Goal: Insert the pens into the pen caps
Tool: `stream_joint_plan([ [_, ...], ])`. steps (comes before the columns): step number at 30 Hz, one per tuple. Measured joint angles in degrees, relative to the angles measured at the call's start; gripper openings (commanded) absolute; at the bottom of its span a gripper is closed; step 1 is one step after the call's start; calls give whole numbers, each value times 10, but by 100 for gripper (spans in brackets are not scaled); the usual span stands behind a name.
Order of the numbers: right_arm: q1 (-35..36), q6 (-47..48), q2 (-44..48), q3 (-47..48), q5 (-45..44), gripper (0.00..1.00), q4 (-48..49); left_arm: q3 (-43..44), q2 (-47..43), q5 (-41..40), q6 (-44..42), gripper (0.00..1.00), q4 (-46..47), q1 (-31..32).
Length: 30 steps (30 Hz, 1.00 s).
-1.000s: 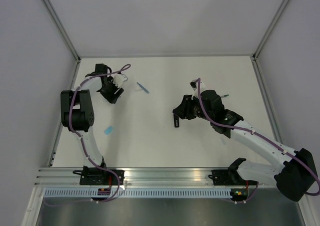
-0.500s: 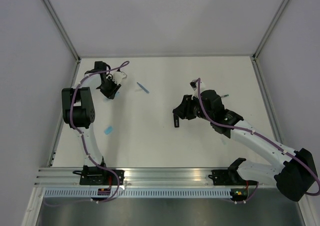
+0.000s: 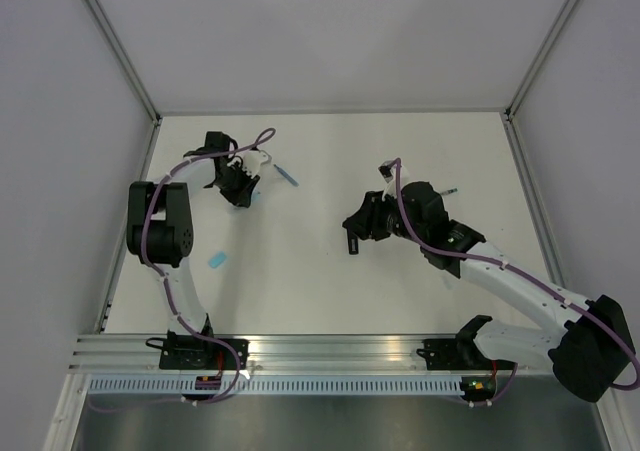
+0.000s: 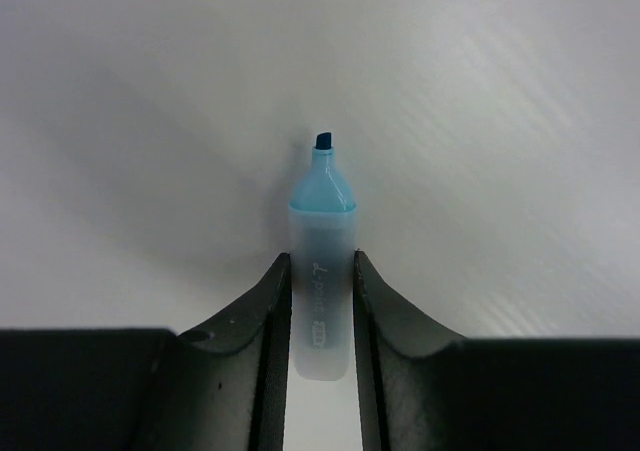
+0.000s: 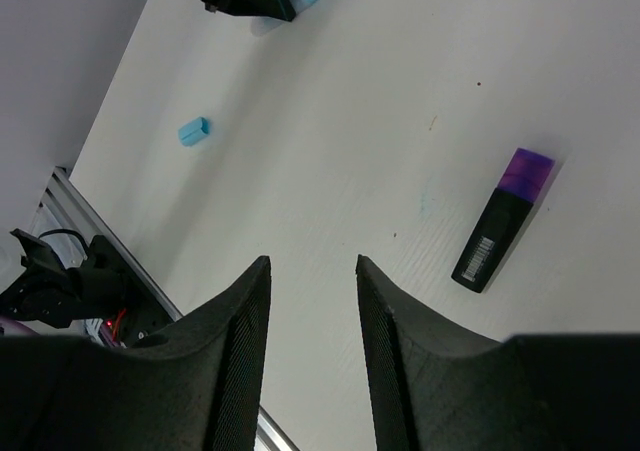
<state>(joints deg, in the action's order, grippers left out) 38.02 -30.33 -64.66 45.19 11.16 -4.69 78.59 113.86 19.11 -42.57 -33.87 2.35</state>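
The left gripper (image 4: 320, 263) is clamped on the barrel of the light blue marker (image 4: 322, 216), whose uncapped tip points away over the surface (image 4: 500, 121). The right gripper (image 5: 312, 271) is held partly open above the surface, with nothing between its fingers. The black-and-purple marker (image 5: 503, 219) is laid near it, the light blue cap (image 5: 193, 131) well apart. A slim bluish pen (image 3: 287, 175) is seen near the left gripper. A thin pen (image 3: 452, 189) is largely hidden behind the right arm (image 3: 500, 271).

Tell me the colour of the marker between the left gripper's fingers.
Light blue marker, darker blue tip; best in the left wrist view.
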Motion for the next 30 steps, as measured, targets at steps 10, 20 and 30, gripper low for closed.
stream_joint_plan([
  [10, 0, 1, 19, -63, 5, 57, 68, -70, -126, 158, 197, 2, 80, 42],
  [20, 9, 1, 20, -96, 6, 58, 151, -233, -314, 228, 547, 2, 355, 116],
  [30, 66, 7, 31, -103, -85, 59, 176, -302, -381, 77, 730, 2, 512, 344],
])
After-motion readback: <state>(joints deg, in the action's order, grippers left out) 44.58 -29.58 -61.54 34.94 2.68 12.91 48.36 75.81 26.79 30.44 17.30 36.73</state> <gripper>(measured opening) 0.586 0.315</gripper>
